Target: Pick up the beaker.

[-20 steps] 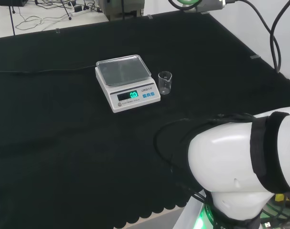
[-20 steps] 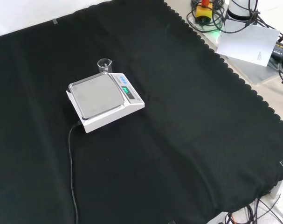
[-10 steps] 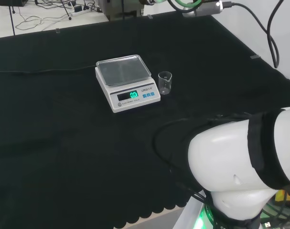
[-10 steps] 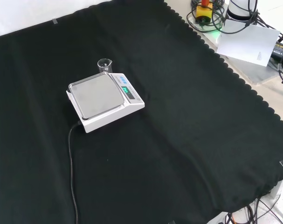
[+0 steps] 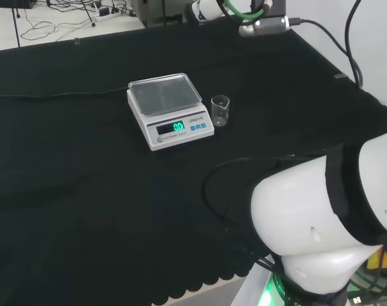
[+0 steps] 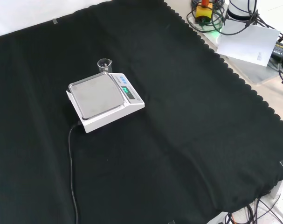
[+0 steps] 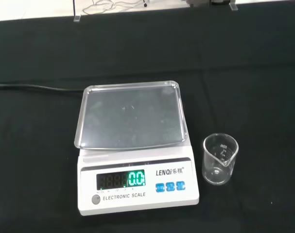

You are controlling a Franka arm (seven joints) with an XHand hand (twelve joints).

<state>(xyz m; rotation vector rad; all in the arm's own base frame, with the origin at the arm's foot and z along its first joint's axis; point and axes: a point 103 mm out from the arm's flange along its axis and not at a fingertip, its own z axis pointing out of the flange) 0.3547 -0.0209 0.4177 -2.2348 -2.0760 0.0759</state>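
Since a second ago, the arm's upper part [image 5: 244,13] has swung further into the head view's top edge; whether the hand is released or clenched cannot be told. 1 clear beaker [image 5: 220,110] stands upright on the black cloth [image 5: 85,178], just right of the scale [image 5: 169,118], untouched.

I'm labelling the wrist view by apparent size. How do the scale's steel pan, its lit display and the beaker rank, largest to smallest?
1. Steel pan, by far the largest.
2. Beaker, then display: the beaker is clearly larger in area; the beaker is taller, the display wider.
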